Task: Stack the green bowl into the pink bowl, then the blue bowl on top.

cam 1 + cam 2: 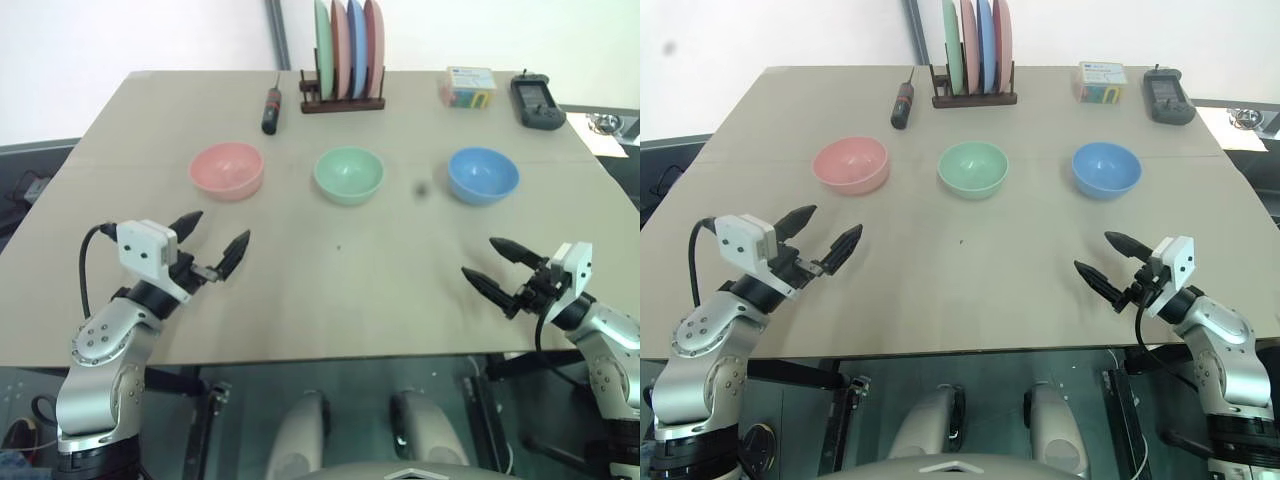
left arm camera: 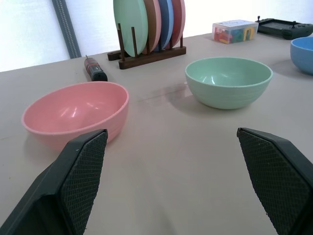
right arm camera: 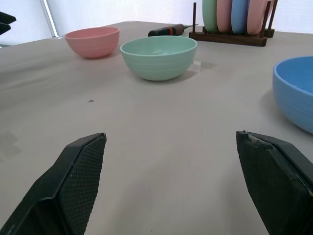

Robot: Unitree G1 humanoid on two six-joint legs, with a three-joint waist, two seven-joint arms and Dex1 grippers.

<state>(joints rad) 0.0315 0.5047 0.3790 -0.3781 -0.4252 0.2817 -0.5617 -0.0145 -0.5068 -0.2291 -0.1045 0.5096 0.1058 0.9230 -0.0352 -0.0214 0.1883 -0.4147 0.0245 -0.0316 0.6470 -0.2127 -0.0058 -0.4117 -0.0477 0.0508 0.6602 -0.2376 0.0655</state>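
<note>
Green bowl [image 1: 348, 175], pale mint, smooth, upright between pink bowl [image 1: 226, 169] and blue bowl [image 1: 483, 174], both pincers wide, empty

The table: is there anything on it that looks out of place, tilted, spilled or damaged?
Nothing stands out. The pink bowl, the green bowl and the blue bowl stand upright, apart, in one row. Behind them, the plates stand on edge in their rack, and a screwdriver lies flat beside it.

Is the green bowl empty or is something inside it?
Empty. The green bowl sits upright on the table, and its smooth inside shows nothing in it.
</note>
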